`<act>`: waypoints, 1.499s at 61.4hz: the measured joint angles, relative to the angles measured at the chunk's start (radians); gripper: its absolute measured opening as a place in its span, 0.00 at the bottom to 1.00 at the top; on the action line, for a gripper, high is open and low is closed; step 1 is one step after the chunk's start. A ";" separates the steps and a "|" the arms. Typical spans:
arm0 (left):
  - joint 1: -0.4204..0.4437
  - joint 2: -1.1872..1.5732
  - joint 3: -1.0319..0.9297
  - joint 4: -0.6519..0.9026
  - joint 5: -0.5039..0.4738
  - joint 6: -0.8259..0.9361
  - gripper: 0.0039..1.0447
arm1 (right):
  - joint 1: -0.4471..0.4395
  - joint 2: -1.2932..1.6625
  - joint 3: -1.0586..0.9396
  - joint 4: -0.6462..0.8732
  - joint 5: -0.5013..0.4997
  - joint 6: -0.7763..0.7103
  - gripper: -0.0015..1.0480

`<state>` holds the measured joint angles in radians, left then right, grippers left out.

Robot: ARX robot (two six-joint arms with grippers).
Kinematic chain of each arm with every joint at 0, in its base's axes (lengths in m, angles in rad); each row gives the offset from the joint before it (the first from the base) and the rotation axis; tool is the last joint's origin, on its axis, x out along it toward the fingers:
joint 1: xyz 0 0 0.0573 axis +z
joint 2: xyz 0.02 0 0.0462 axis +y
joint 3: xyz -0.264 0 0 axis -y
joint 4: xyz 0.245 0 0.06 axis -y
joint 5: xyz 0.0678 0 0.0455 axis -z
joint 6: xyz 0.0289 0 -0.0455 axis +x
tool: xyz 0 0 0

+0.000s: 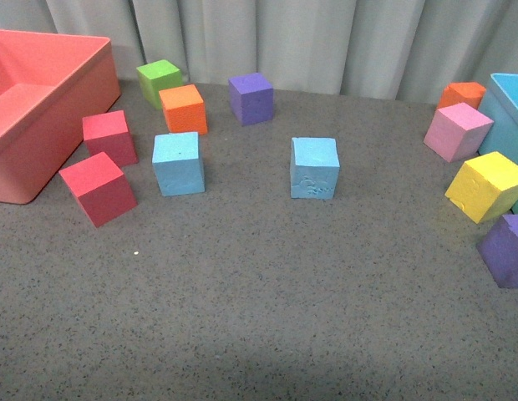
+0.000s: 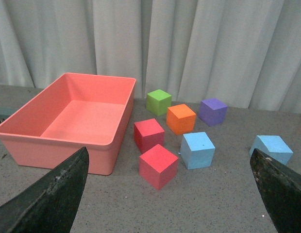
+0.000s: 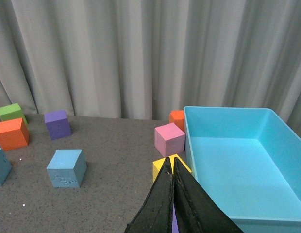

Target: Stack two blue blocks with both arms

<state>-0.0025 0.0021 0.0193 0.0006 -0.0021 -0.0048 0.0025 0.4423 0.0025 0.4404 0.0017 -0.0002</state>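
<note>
Two sky-blue cubes sit apart on the grey table. The smooth blue block point(image 1: 178, 163) is left of centre. The dented blue block point(image 1: 315, 167) is at the centre, its rough face toward me. Neither arm shows in the front view. In the left wrist view my left gripper point(image 2: 172, 194) is open and empty, with the smooth block point(image 2: 197, 150) and the dented block point(image 2: 272, 148) ahead of it. In the right wrist view my right gripper point(image 3: 170, 165) is shut on nothing, above a yellow cube point(image 3: 159, 168). The dented block point(image 3: 67, 168) lies off to its side, the smooth one point(image 3: 1, 166) at the frame edge.
A pink bin point(image 1: 42, 100) stands far left, a light blue bin point(image 1: 505, 113) far right. Two red cubes point(image 1: 99, 188), a green cube point(image 1: 159, 81), an orange cube point(image 1: 184, 109) and a purple cube point(image 1: 251, 98) surround the smooth block. Pink point(image 1: 457, 131), yellow point(image 1: 484, 185), orange and purple cubes sit right.
</note>
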 joint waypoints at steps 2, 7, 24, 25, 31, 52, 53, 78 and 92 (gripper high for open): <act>0.000 0.000 0.000 0.000 0.000 0.000 0.94 | 0.000 -0.016 0.000 -0.015 0.000 0.000 0.01; 0.000 0.000 0.000 0.000 0.000 0.000 0.94 | 0.000 -0.059 0.000 -0.056 0.000 0.000 0.01; 0.000 0.000 0.000 0.000 0.000 0.000 0.94 | 0.000 -0.170 0.000 -0.165 0.000 0.000 0.01; 0.000 0.000 0.000 0.000 0.000 0.000 0.94 | 0.000 -0.177 0.000 -0.171 0.000 0.000 0.01; 0.000 0.000 0.000 0.000 0.000 0.000 0.94 | 0.000 -0.208 0.000 -0.202 0.000 0.000 0.01; 0.000 0.000 0.000 0.000 -0.001 0.000 0.94 | 0.000 -0.407 0.000 -0.431 -0.003 0.000 0.01; 0.000 0.000 0.000 0.000 -0.001 0.000 0.94 | 0.000 -0.422 0.000 -0.433 -0.003 0.000 0.01; 0.000 0.000 0.000 0.000 0.000 0.000 0.94 | 0.000 -0.438 0.000 -0.439 -0.003 0.000 0.38; -0.040 0.147 0.065 -0.135 -0.149 -0.054 0.94 | 0.000 -0.438 0.000 -0.439 -0.003 0.000 0.79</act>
<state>-0.0422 0.1490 0.0841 -0.1345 -0.1513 -0.0589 0.0025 0.0044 0.0029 0.0013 -0.0013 -0.0006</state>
